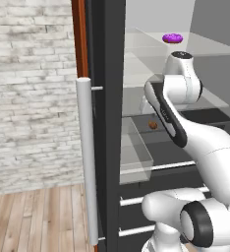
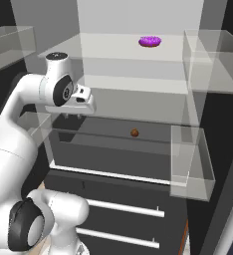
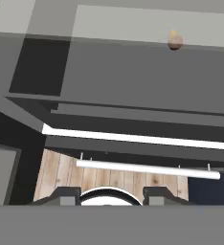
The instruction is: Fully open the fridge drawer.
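Below the gripper [image 2: 74, 117], fridge drawer [image 2: 113, 172] dark, pale-edged.

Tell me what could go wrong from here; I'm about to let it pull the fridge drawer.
The pincer hangs above the fridge drawer, apparently gripping nothing, so it may miss the thin pale front strip. The small brown item inside could roll on a jerk. The clear bin on the open door sits close by.

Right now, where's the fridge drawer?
In the right base view the fridge drawer sits low in the open fridge, under the small brown item, above the bar-handled drawer fronts, left of the clear bin.
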You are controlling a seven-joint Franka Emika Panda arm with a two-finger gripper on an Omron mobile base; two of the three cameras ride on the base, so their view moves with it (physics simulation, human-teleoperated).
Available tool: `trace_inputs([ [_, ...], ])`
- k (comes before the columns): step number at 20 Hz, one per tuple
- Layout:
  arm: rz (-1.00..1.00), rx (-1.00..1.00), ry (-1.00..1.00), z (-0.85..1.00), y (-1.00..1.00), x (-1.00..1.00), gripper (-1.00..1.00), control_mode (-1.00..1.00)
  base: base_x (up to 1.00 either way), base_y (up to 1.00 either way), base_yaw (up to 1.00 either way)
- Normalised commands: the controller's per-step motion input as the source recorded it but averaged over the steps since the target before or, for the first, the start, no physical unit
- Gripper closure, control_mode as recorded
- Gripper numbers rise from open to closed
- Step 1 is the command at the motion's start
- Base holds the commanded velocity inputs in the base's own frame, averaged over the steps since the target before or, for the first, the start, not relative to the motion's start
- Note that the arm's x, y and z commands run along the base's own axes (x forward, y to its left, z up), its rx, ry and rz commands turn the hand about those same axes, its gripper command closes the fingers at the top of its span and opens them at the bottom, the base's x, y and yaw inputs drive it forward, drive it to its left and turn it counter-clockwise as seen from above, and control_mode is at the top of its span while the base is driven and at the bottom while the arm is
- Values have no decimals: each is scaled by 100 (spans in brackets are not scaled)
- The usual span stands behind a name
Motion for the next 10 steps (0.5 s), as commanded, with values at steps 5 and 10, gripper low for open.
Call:
trace_inputs([
  [5, 0, -1, 3, -31, 4, 0, -100, -100, 0, 0, 0],
  [10, 1, -25, -18, -92, 23, -41, -100, -100, 0, 0, 0],
])
